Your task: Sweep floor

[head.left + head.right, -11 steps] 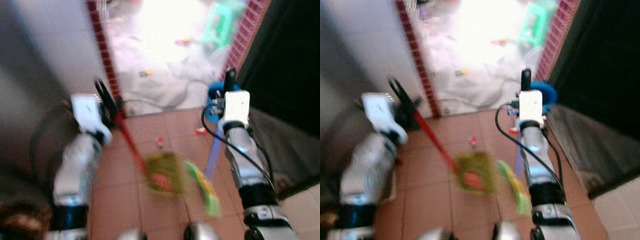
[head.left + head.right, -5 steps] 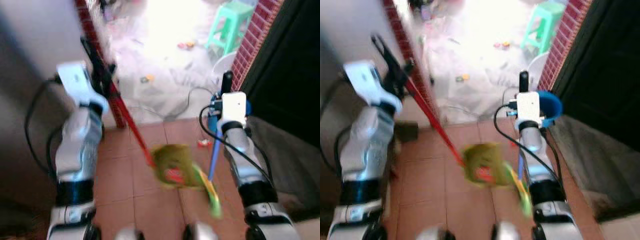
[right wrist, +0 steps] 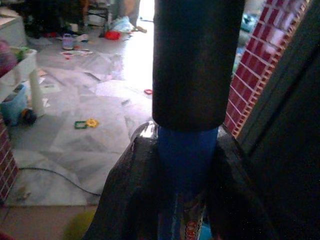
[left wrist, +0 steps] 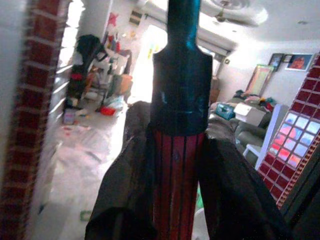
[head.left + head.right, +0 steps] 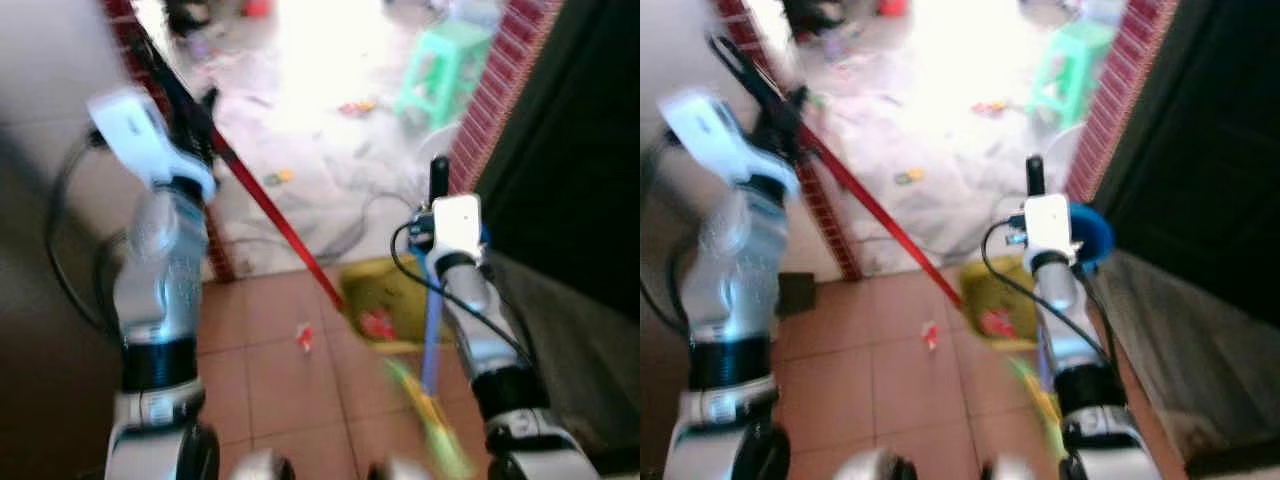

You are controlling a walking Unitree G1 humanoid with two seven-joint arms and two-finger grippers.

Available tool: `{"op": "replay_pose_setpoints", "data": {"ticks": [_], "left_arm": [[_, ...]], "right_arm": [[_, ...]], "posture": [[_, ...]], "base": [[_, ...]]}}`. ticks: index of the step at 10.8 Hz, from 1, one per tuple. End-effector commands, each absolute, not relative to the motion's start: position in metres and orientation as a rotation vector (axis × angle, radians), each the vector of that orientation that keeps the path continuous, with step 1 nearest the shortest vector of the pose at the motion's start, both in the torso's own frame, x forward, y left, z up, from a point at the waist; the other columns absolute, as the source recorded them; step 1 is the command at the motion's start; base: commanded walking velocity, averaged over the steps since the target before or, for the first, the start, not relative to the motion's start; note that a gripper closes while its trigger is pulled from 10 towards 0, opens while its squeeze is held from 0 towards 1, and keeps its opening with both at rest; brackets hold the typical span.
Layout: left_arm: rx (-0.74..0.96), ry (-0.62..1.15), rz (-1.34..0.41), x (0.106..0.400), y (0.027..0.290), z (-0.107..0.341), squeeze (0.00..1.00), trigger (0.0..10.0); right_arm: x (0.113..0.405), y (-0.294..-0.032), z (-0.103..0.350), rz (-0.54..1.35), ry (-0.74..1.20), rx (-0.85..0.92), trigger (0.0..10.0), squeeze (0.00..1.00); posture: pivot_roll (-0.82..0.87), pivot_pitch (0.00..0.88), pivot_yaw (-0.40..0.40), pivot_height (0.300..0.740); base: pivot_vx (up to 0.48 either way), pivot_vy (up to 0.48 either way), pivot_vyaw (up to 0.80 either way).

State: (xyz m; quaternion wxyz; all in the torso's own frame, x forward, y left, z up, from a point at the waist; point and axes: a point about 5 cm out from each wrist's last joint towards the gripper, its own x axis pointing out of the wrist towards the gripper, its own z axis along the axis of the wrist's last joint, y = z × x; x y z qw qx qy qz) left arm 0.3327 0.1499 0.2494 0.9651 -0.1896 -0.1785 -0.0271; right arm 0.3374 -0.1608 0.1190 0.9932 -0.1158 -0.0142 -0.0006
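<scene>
— On the terracotta floor (image 5: 260,390), just short of the doorway, what worries you most?

— The yellow dustpan (image 5: 385,300). Its long red handle is clamped between the left gripper's fingers, held high beside the brick door edge (image 5: 830,215), and the blue broom handle is clamped in the right gripper. Both sticks come down near the pan, so a fast stroke could knock the pan askew and spill whatever red bit lies in it.

— And the litter itself?

— A small red-and-white scrap (image 5: 304,338) lies on the tiles, apart from the pan's mouth. Everything is blurred, but I can tell where the bristles are; a sweep aimed badly may flick that scrap away from the pan.

— Room to move?

— Tight at the sides. The brick edge stands close by the left arm, and a dark door (image 5: 1200,150) with a brick pillar (image 5: 495,90) hems in the right arm. Ahead, the pale floor (image 5: 330,130) opens wide, though a cable (image 5: 350,225) trails across it near the threshold, and toys and a green stool (image 5: 440,65) lie farther off. The cable could snag the broom.
</scene>
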Motion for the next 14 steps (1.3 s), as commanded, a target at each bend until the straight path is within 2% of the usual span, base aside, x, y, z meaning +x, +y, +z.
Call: {"op": "replay_pose_setpoints", "data": {"ticks": [1,4,8,10,11,12,14], "left_arm": [[-0.409,-0.472,-0.06,0.327,0.151,0.273,0.0,10.0],[-0.49,-0.483,-0.045,0.331,0.154,0.284,0.0,10.0],[-0.503,-0.476,-0.06,0.332,0.149,0.283,0.0,10.0],[-0.421,-0.488,-0.113,0.33,0.138,0.281,0.0,10.0],[-0.401,-0.484,-0.136,0.329,0.133,0.279,0.0,10.0],[-0.347,-0.464,-0.204,0.326,0.119,0.271,0.0,10.0],[-0.336,-0.431,-0.271,0.325,0.112,0.262,0.0,10.0]], "right_arm": [[0.339,-0.168,0.123,-0.012,-0.036,-0.255,10.0,0.0],[0.339,-0.163,0.121,0.009,-0.03,-0.254,10.0,0.0],[0.34,-0.158,0.121,0.035,-0.035,-0.262,10.0,0.0],[0.341,-0.155,0.122,0.046,-0.04,-0.263,10.0,0.0],[0.341,-0.155,0.122,0.044,-0.037,-0.266,10.0,0.0],[0.342,-0.154,0.119,0.036,-0.014,-0.263,10.0,0.0],[0.341,-0.155,0.118,0.037,-0.024,-0.274,10.0,0.0]], "posture": [[-0.01,0.029,0.059,0.74],[-0.01,0.026,0.057,0.74],[0.0,0.018,0.053,0.74],[0.0,0.015,0.051,0.74],[0.0,0.015,0.051,0.74],[0.0,0.014,0.054,0.74],[0.0,0.016,0.056,0.74]], "base": [[0.48,0.0,0.0],[0.48,0.0,0.0],[0.48,0.0,0.0],[0.416,-0.15,0.0],[0.0,0.0,0.0],[0.0,0.0,-0.8],[0.0,0.0,-0.8]]}}
